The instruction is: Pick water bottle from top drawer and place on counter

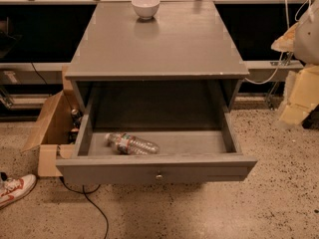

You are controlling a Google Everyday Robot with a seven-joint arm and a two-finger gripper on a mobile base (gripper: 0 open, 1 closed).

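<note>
The top drawer of the grey cabinet is pulled out wide, with a round metal knob at the centre of its front panel. The water bottle lies on its side on the drawer floor, left of centre, cap pointing left. The counter is the flat grey cabinet top above it. My gripper hangs at the right edge of the view, blurred and pale yellow, off to the right of the cabinet at about drawer height, well away from the bottle and holding nothing that I can see.
A white bowl stands at the far middle of the counter. An open cardboard box sits on the floor left of the drawer. A red and white shoe and a black cable lie on the speckled floor at lower left.
</note>
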